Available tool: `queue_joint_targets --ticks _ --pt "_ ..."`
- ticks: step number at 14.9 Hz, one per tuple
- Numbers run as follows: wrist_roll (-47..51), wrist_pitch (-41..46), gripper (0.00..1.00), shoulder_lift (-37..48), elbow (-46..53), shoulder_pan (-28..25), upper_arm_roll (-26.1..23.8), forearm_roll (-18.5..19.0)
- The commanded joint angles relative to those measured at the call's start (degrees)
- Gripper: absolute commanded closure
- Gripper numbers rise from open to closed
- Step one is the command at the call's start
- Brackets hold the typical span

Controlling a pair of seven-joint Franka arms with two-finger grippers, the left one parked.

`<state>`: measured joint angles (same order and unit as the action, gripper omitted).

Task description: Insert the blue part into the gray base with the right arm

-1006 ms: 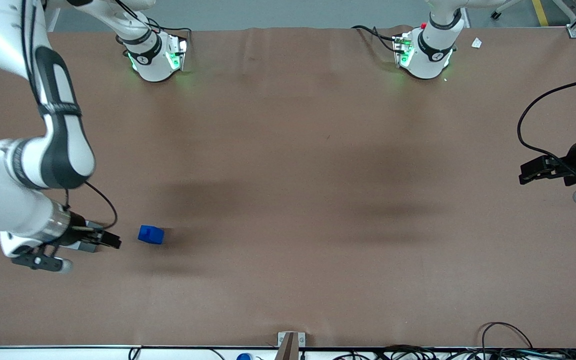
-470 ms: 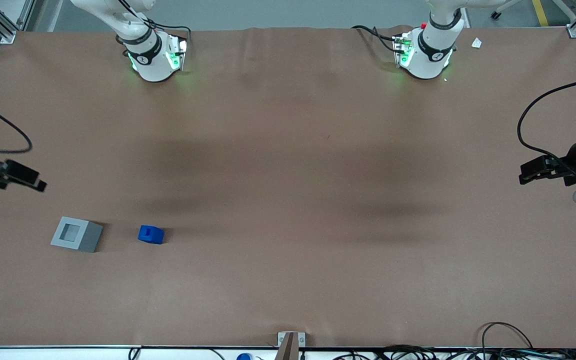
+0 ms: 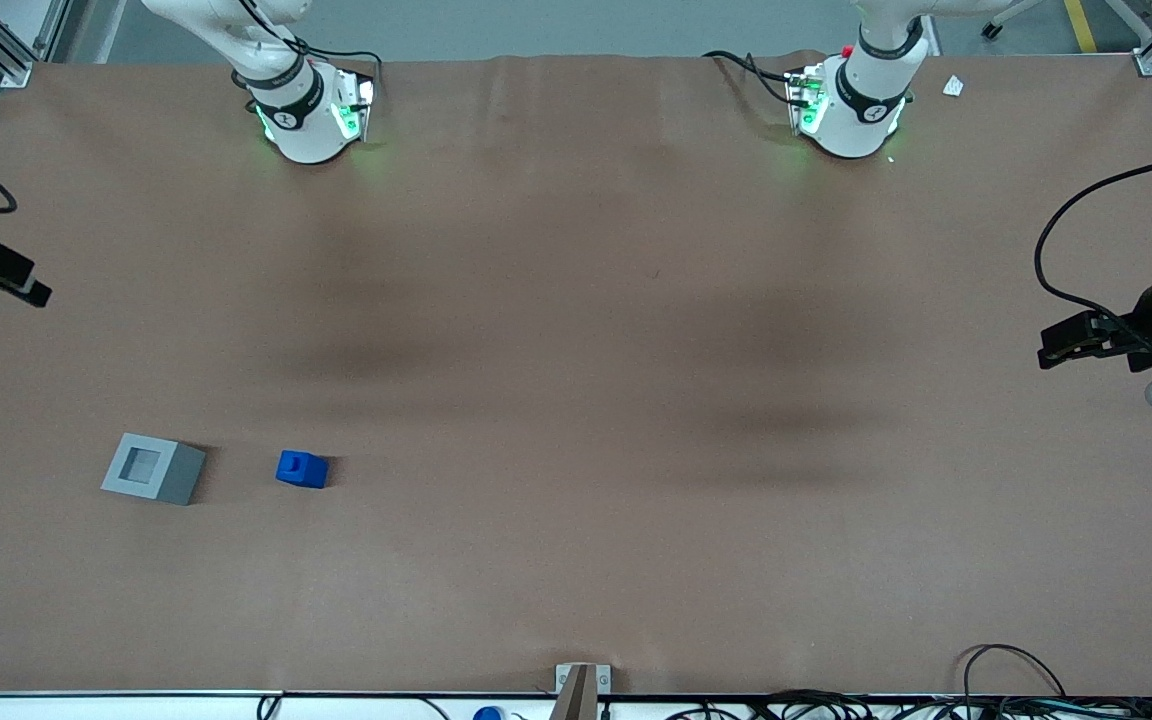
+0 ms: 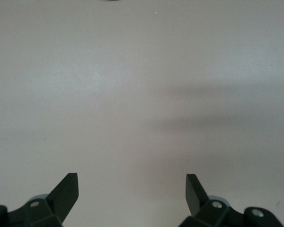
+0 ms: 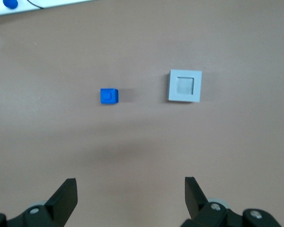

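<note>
Two blocks sit apart on the brown table (image 3: pixel 576 400) toward the working arm's end: the blue part (image 3: pixel 301 468), stub upward, and beside it the gray base (image 3: pixel 152 469), its square recess vacant. Farther from the front camera, the gripper (image 5: pixel 130 201) hangs with fingers spread wide, holding nothing.

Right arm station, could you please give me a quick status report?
Gripper open, empty, high above the table. Blue part beside gray base, apart, not inserted. Recess empty; nothing between them.
</note>
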<state>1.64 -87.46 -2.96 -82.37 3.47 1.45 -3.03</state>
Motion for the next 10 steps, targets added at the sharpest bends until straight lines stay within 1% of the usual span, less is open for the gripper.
queue_joint_targets --ticks 1,4,6,10 --pt "1.26 2.11 0.0 2.26 -1.91 -1.62 -0.39 3.81" --pt "4.6 2.56 0.0 2.52 -1.13 -3.12 -0.48 4.26" --pt "4.6 2.65 0.0 2.08 1.59 -3.12 -0.4 4.17" --pt "4.51 2.74 0.0 1.99 1.87 -3.21 -0.39 4.26"
